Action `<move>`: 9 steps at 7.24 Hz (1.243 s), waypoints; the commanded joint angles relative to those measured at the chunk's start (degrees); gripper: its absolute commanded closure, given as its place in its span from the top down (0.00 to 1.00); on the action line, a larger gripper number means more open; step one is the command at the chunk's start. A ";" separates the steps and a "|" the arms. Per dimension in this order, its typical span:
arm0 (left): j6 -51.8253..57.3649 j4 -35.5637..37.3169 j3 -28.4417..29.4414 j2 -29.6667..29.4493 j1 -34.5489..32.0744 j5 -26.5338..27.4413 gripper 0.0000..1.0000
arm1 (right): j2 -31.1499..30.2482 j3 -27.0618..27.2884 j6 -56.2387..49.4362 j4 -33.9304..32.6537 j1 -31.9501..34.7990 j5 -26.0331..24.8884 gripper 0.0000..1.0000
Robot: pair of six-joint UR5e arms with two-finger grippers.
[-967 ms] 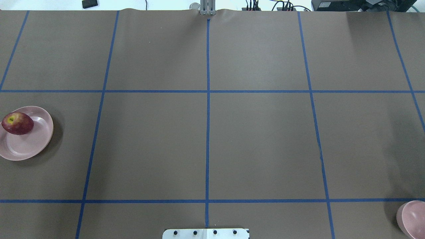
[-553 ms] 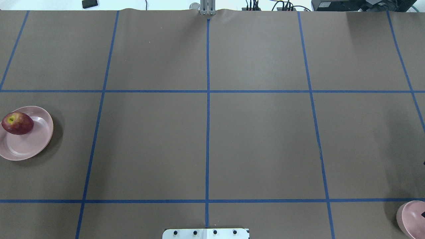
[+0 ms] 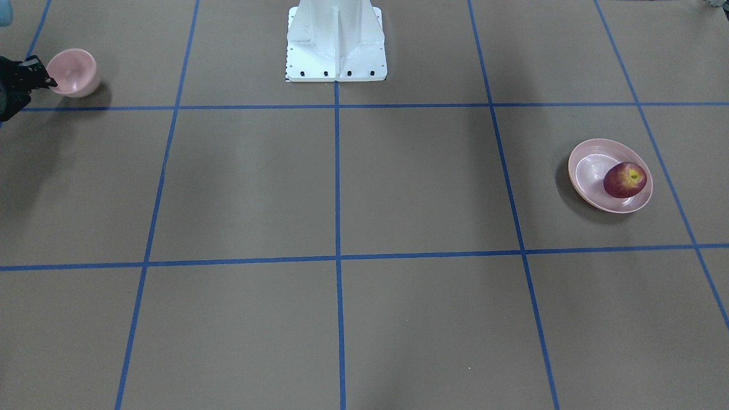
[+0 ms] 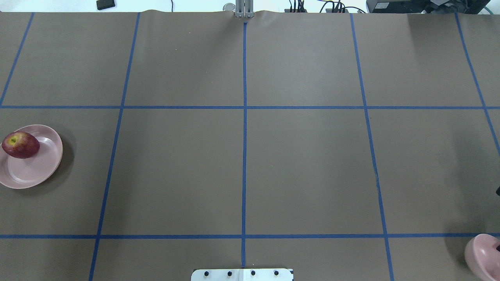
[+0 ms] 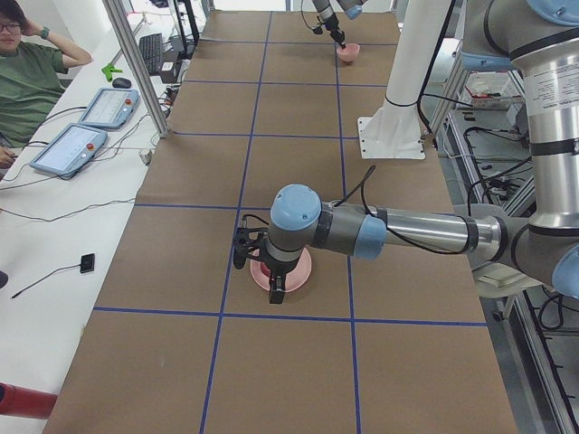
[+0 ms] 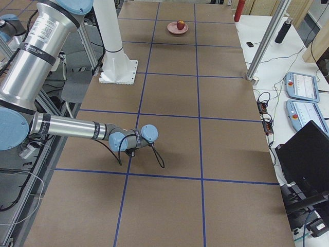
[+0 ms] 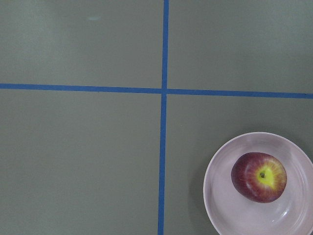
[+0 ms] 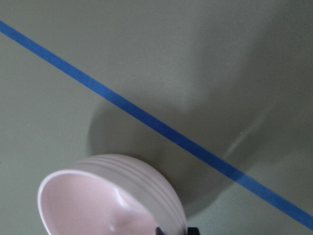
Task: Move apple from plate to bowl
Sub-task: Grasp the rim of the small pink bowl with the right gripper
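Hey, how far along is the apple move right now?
Done: nothing yet; the apple sits on the plate. In hand: the right gripper is at the rim of the bowl, the left gripper hangs above the plate. Left: grasp, carry, drop into bowl.

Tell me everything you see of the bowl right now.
The bowl is small, deep, pale pink and glossy, plastic by its look, with faint ridges ringing its outside. It is empty and tipped, its opening not level, on the table at the robot's right, beside a blue tape line. The right gripper reaches its rim; whether it grips is unclear.
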 commanded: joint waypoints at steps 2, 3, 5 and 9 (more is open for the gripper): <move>-0.62 0.01 -0.30 -0.04 -0.07 -0.02 0.99 | 0.38 0.19 0.18 -0.77 7.73 11.27 0.00; -0.63 0.10 -0.30 -0.04 0.02 -0.02 0.99 | 2.65 0.36 2.97 -0.77 11.61 11.39 0.00; -0.63 0.27 -0.04 -0.12 0.10 -0.02 0.99 | 10.97 -0.24 15.95 -0.86 13.76 10.26 0.00; -3.96 0.19 -0.12 -0.30 0.11 -0.29 0.99 | 32.41 -3.33 36.92 -9.75 16.21 5.16 0.00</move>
